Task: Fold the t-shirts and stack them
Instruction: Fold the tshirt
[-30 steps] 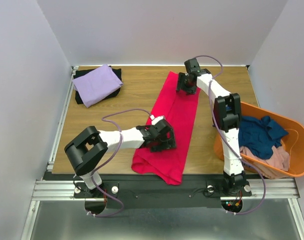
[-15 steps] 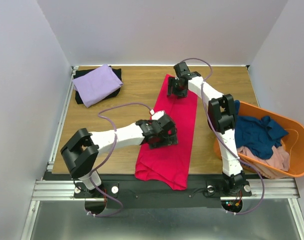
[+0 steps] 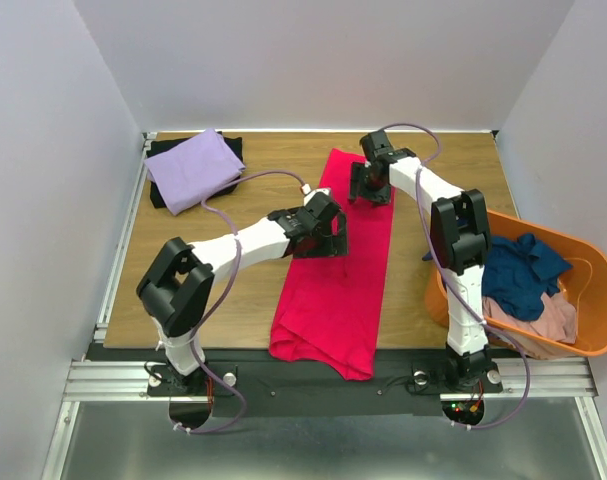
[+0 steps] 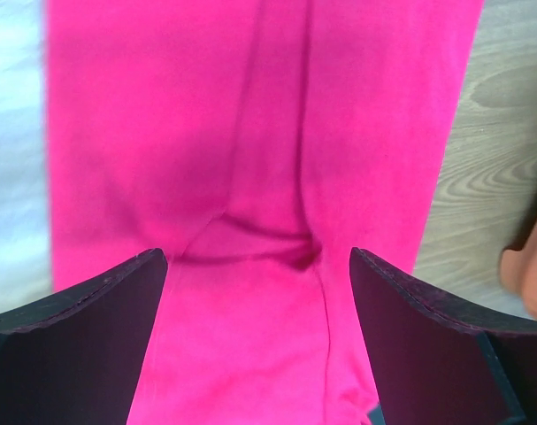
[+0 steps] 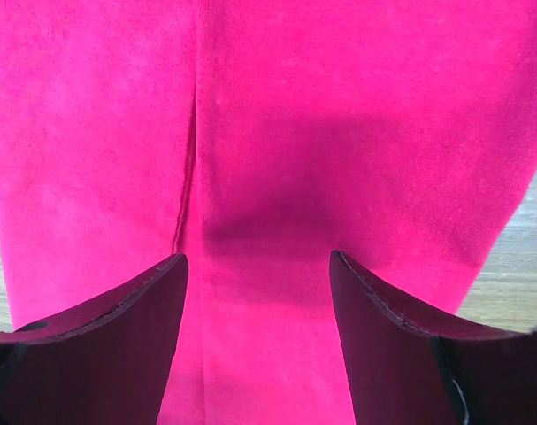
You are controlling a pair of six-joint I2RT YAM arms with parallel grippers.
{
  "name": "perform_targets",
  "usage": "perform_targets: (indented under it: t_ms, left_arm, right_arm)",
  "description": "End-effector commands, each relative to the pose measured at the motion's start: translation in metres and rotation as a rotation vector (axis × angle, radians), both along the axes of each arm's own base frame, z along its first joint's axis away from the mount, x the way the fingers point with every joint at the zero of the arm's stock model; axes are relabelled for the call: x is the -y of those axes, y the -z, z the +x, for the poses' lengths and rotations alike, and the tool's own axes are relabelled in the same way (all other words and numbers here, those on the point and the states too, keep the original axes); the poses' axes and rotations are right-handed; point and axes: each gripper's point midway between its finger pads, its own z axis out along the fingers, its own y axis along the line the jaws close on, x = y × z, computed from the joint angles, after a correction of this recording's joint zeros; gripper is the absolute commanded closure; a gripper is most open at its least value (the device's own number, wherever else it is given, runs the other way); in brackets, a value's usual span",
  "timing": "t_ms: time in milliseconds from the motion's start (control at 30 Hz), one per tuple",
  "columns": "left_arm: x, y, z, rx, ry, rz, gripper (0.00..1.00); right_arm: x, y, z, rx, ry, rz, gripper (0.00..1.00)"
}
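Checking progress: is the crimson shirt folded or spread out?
Partly folded: the crimson shirt lies as a long narrow strip, no sleeves sticking out, unlike the compact lavender shirt.

Your left gripper [image 4: 257,255] and right gripper [image 5: 257,257] have black fingers [image 4: 82,336]. Between both pairs: the plain crimson-pink shirt [image 3: 338,280], no print. Left of the left fingers, a lavender shirt [image 3: 191,168] on a black shirt [image 3: 161,148]. Right of the right fingers, an orange tub [image 3: 601,300] with a navy shirt [image 3: 518,268] and, probably, a dusty pink shirt [image 3: 548,315]. The table [image 3: 238,300] is brown wood grain.

3 plain pale walls [image 3: 323,60] enclosed a wooden table [image 3: 413,310] at centre frame; an aluminium rail [image 3: 103,378] and grey metal floor [image 3: 313,450] ran along the bottom edge.
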Motion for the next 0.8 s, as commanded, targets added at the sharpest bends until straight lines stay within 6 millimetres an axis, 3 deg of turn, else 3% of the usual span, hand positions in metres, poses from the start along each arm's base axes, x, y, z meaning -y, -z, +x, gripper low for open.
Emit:
perform_targets:
  t_ms: [0,133,333,633,767]
  left_arm:
    - [0.015,-0.001,0.012,0.042,0.109,0.003,0.03]
    - [0.001,0.013,0.018,0.013,0.071,0.017,0.03]
    - [-0.032,0.007,0.035,0.025,0.003,-0.003,0.03]
    - [-0.093,-0.019,0.083,0.059,-0.113,-0.042,0.03]
    - [-0.108,-0.028,0.103,0.077,-0.137,-0.046,0.03]
  right_arm:
    - [-0.001,-0.003,0.008,0.021,0.023,0.005,0.29]
    - [-0.003,0.016,0.007,-0.016,0.017,0.007,0.29]
    - [-0.013,0.041,0.006,-0.057,0.000,0.000,0.29]
    - [-0.041,0.045,0.028,-0.036,-0.015,0.049,0.29]
    - [-0.055,0.049,0.041,-0.029,-0.032,0.093,0.29]
